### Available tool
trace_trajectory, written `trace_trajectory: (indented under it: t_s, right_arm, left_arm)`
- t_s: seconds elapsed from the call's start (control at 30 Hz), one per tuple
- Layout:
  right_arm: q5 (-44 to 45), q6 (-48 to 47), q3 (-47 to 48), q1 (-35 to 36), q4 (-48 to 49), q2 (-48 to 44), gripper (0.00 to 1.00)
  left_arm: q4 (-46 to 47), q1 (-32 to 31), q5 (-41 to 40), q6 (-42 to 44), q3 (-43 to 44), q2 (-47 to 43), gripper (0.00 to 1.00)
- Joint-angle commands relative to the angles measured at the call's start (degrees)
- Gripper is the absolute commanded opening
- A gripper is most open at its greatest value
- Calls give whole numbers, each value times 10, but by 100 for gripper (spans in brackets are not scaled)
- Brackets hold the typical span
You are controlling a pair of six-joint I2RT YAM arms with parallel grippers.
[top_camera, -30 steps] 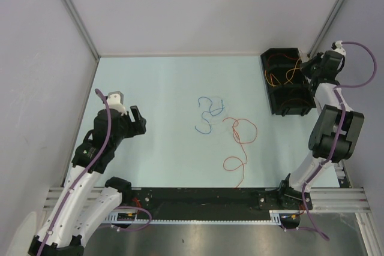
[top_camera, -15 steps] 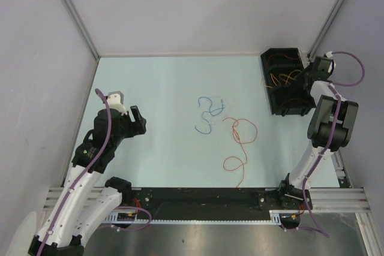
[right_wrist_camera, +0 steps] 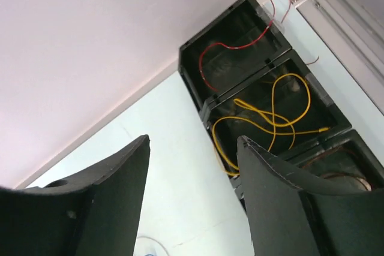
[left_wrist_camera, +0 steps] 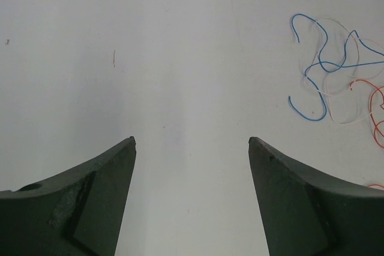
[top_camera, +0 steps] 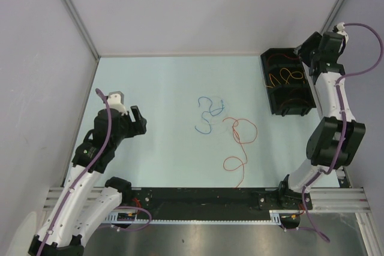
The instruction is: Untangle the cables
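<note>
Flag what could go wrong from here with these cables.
The blue cable lies crossed with a pale, near-transparent cable and close to the orange-red cable; pulling one may drag the others. In the black bin, the red cable seems to loop over the far rim and could snag or slip out.

A robotics lab test cell: blank grey wall panels point(top_camera: 198, 4) on aluminium posts point(top_camera: 72, 13) enclose a pale blue table point(top_camera: 162, 88), with the left arm point(top_camera: 90, 154) and right arm point(top_camera: 333, 130) bolted to a metal rail point(top_camera: 354, 196).
</note>
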Motion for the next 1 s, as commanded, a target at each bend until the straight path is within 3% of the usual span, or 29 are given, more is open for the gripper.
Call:
trace_trajectory:
  t_s: [0.0, 0.23, 0.4, 0.53, 0.73, 0.97]
  right_arm:
    - [14, 7, -57, 50, -24, -81, 65]
    - [77, -40, -102, 192, -75, -138, 67]
    - [59, -36, -178, 250, -95, -182, 68]
    - [28, -10, -265, 250, -96, -237, 72]
    - [-16, 17, -361, 249, -113, -341, 74]
    - [-20, 8, -396, 242, -160, -420, 76]
  left_arm:
    - [22, 5, 17, 14, -4, 16, 79]
    - [32, -29, 47, -28, -3, 66, 72]
    - [110, -134, 36, -76, -14, 128, 71]
    - [238, -205, 52, -65, -8, 217, 71]
    - [344, -251, 71, -19, 68, 384, 71]
    - [349, -282, 65, 45, 214, 576, 71]
